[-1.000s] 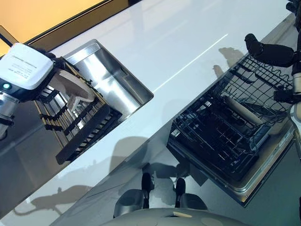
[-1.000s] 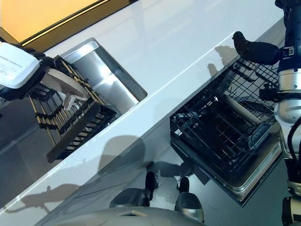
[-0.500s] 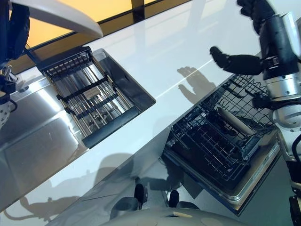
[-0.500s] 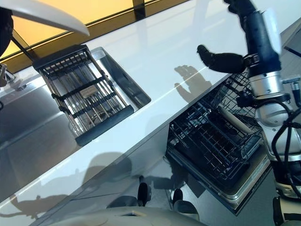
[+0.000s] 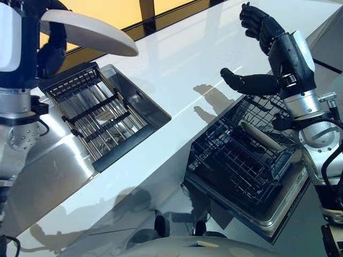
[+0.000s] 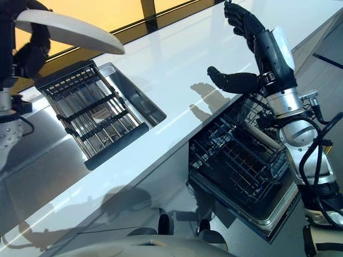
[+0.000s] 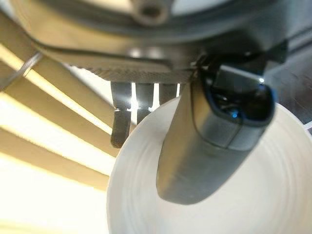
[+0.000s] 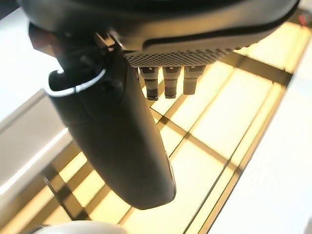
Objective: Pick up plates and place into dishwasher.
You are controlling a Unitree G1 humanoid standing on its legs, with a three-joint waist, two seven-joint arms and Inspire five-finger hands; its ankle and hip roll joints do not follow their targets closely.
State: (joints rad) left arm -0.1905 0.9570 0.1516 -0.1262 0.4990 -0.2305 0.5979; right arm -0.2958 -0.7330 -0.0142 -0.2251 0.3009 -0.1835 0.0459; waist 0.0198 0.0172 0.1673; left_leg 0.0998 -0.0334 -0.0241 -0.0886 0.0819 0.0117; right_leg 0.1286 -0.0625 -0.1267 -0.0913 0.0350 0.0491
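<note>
- The long glossy white countertop (image 5: pixel 177 64) runs from near left to far right; the carry has to cross it, so in my judgement the plate should travel high and level, clear of the surface, until it is over the rack at the right.
- The open dishwasher's pulled-out black wire rack (image 5: pixel 236 160) sits below the counter's near edge at the right. One pale plate (image 5: pixel 262 136) already lies tilted among its tines toward the far side; the nearer rows look free, and those seem the sensible target. The new plate would best go in on edge between two tines, apart from the one already there.
- The stainless steel sink (image 5: pixel 134 101) is set into the counter at the left, and a dark slatted drying rack (image 5: pixel 96 115) lies across it. I see no plates on its slats.
- The round white plate (image 5: pixel 88 33) is raised above the sink at the far left, roughly level, held at its left edge.
- The left hand (image 5: pixel 51 51) has its dark fingers curled round the plate's rim; in the left wrist view its thumb (image 7: pixel 214 146) lies pressed across the plate's face, so the hold looks firm.
- The right hand (image 6: pixel 244 51) is raised over the counter just beyond the dishwasher rack, fingers spread and thumb out, holding nothing. It should stay clear of the rack opening, or be ready to steady the plate.
</note>
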